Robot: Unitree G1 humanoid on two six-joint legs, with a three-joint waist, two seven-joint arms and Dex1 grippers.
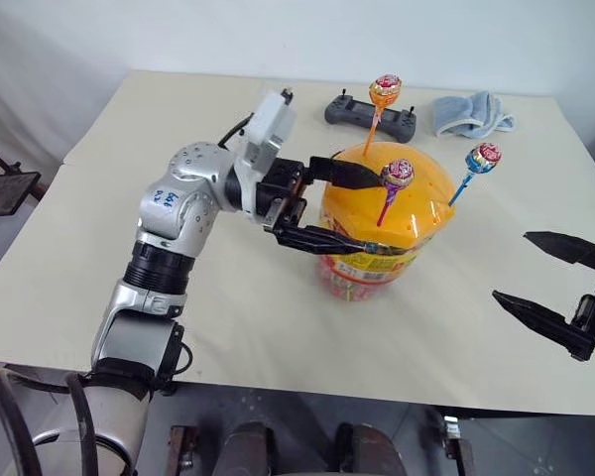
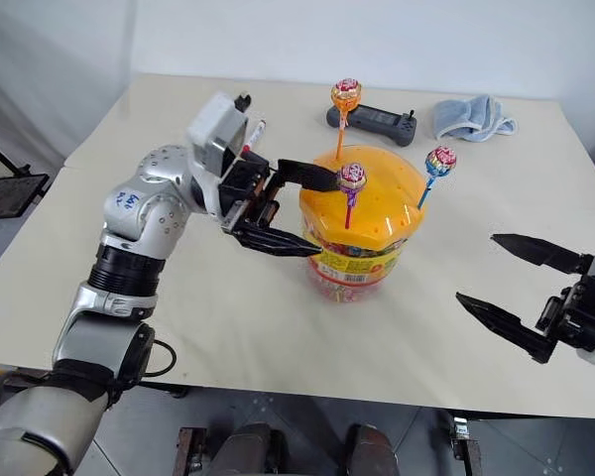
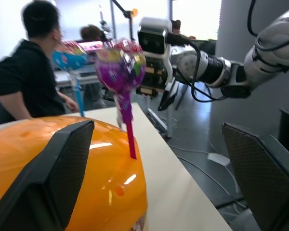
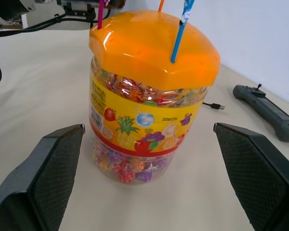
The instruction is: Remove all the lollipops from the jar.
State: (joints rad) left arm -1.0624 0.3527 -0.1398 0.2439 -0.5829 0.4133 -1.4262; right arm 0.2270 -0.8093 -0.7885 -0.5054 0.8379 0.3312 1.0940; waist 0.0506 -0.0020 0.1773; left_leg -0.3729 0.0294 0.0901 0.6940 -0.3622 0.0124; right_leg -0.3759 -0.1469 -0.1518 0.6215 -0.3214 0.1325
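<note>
- Clear plastic cylindrical jar (image 1: 372,253) with an orange domed lid and yellow fruit label: stands at centre of the head view on the beige table (image 1: 278,327), with colourful candies inside.
- 3 lollipops stand upright in holes of the lid: the orange-wrapped lollipop on an orange stick (image 1: 384,90) at the far side, the purple-pink lollipop on a pink stick (image 1: 397,175) near the middle, the blue-red lollipop on a blue stick (image 1: 483,158) at the right edge.
- Left gripper (image 1: 362,208): reaches in from the left of the frame, level, its 2 black fingers spread wide. The upper finger lies over the lid with its tip just beside the purple-pink lollipop's head; the lower finger runs along the jar's near side. It grasps nothing.
- Right gripper (image 1: 545,278): at the right edge of the frame, well apart from the jar, fingers spread wide and empty, pointing toward the jar.
- Dark grey handheld controller (image 1: 370,115) and crumpled blue cloth (image 1: 471,114): upper part of the frame, beyond the jar.
</note>
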